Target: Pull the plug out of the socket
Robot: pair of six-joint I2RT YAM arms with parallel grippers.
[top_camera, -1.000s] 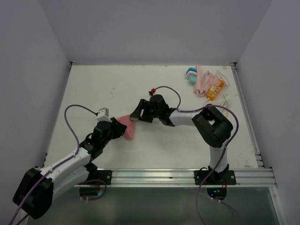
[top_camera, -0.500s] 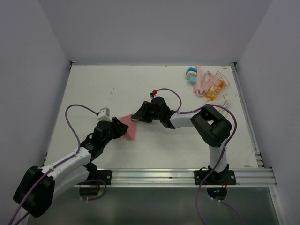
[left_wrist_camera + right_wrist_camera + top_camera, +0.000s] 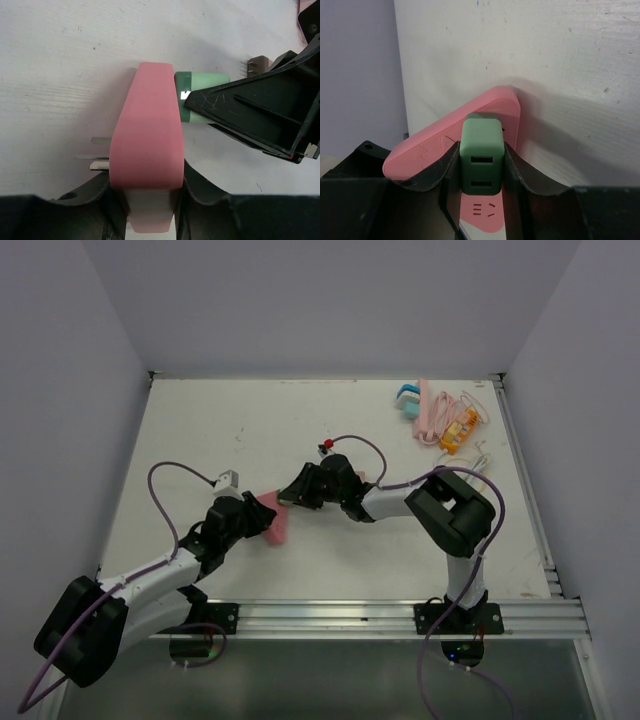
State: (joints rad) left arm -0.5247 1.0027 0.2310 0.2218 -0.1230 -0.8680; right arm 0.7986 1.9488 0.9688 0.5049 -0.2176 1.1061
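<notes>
The pink socket [image 3: 147,125] is clamped as an anchor by the left hand [image 3: 148,195] so the green USB plug [image 3: 481,145], pinched by the right hand [image 3: 481,172], can be pulled

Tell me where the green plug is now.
Mid-table, slightly left, the green plug is seated in the pink socket, pinched by the right gripper; the left gripper holds the socket.

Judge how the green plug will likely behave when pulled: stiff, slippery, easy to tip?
The green plug looks rigid and boxy, so it probably won't flex in the right gripper. Its smooth, rounded sides may slip. Seated in the pink socket, it likely resists, then frees suddenly.
</notes>
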